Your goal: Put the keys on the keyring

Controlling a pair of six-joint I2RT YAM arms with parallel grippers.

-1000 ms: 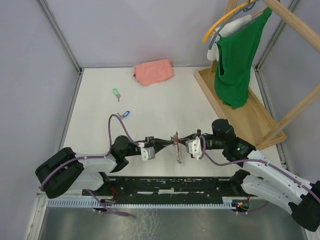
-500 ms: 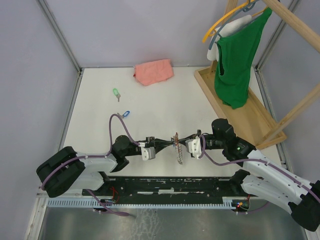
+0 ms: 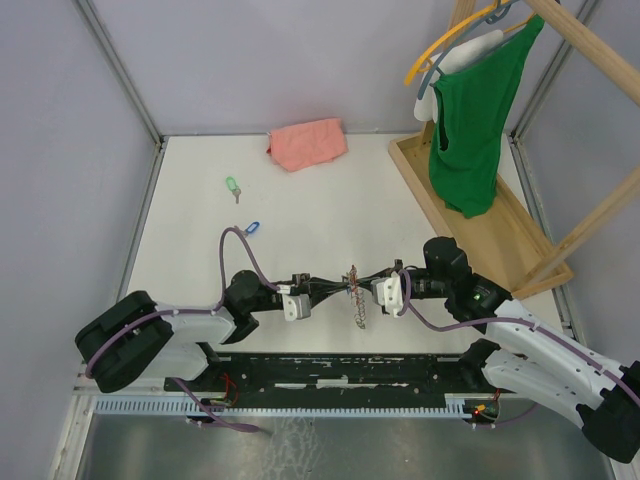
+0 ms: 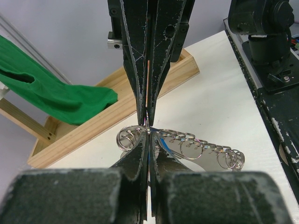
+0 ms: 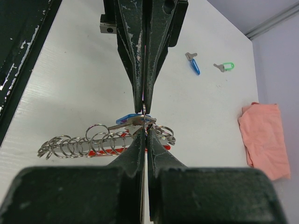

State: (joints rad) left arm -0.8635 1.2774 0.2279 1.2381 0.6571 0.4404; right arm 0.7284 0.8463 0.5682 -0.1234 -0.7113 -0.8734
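Pinched shut on keyring chain [image 3: 357,310]: left gripper [image 3: 344,287], right gripper [image 3: 363,288]; a twist could slip blue key [image 5: 125,118] free.

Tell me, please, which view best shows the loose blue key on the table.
The right wrist view: the loose blue key lies unobstructed, blade and head distinguishable. The top view shows it as a speck; the left wrist view misses it.

The rings [image 3: 356,300] sit between left pincer [image 3: 343,288] and right pincer [image 3: 364,287], seemingly touching both, with near key [image 3: 250,228] and far key [image 3: 233,187] behind-left on the surface [image 3: 330,210], cloth [image 3: 306,143] rearmost and rack [image 3: 500,240] right.
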